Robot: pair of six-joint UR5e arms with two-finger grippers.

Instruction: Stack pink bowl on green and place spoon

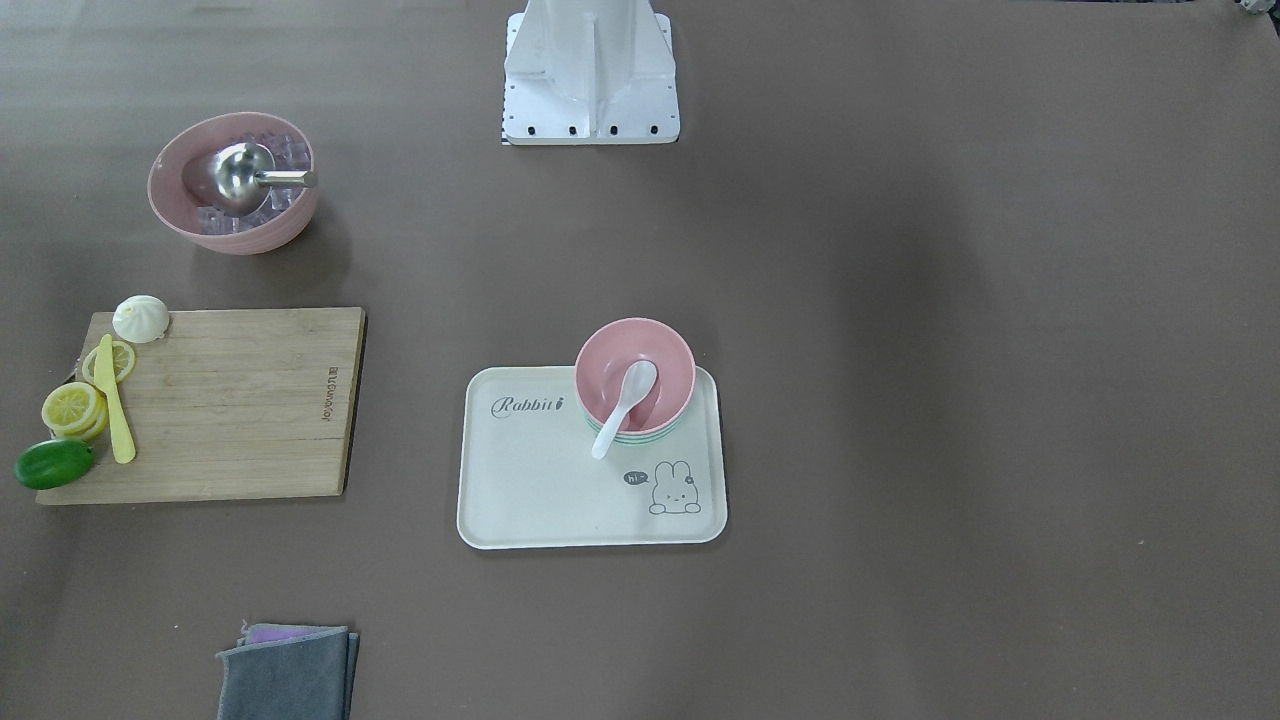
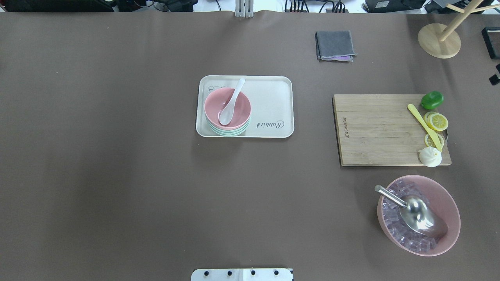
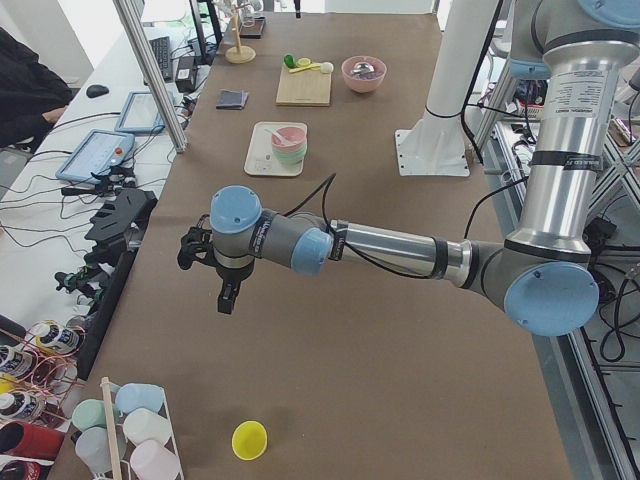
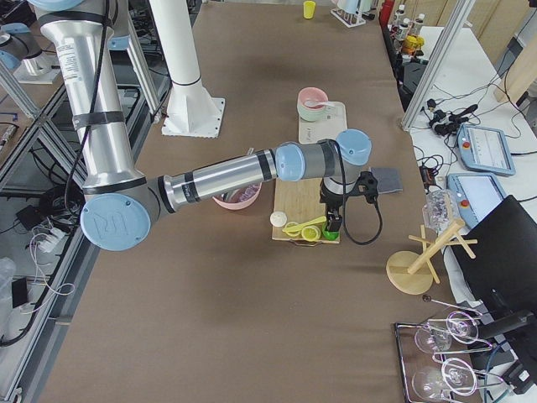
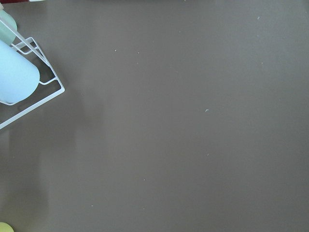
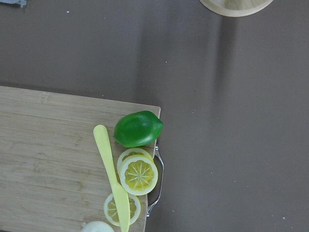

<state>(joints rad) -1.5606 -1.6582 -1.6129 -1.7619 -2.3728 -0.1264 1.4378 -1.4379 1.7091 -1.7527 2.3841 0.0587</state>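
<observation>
A small pink bowl (image 1: 660,365) sits stacked on green bowls (image 1: 640,437) at the corner of a cream rabbit tray (image 1: 540,480). A white spoon (image 1: 625,405) lies in the pink bowl, its handle over the rim. The overhead view shows the same stack (image 2: 216,103), spoon (image 2: 231,103) and tray (image 2: 273,101). My left gripper (image 3: 228,295) hangs over bare table far from the tray. My right gripper (image 4: 333,222) hangs over the cutting board's end by the lime. The right one is open; I cannot tell if the left one is open or shut.
A wooden cutting board (image 2: 375,128) holds a lime (image 2: 431,100), lemon slices (image 2: 437,121), a yellow knife (image 2: 424,125) and a bun (image 2: 430,157). A large pink bowl (image 2: 449,203) holds ice cubes and a metal scoop (image 2: 414,212). Folded grey cloths (image 2: 335,45) lie at the far edge.
</observation>
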